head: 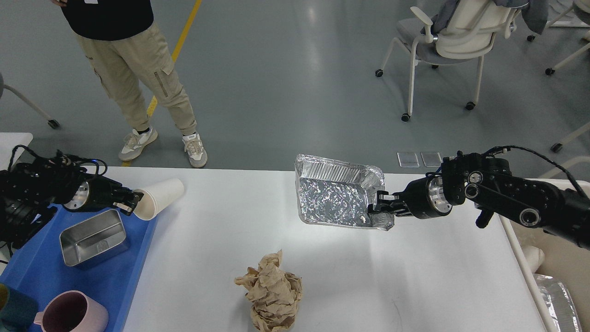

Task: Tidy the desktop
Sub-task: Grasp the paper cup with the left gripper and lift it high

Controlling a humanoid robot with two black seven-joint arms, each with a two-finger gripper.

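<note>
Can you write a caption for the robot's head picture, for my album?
Robot's left gripper holds a white paper cup; right gripper lifts a foil tray over the desktop.

Two black jointed arms, matte housings ringed with round silver-rimmed joint caps. Bright polished metal wrist collars behind the left gripper [133, 204] and right gripper [375, 208]. Thin black cables looped loosely over both forearms.
</note>
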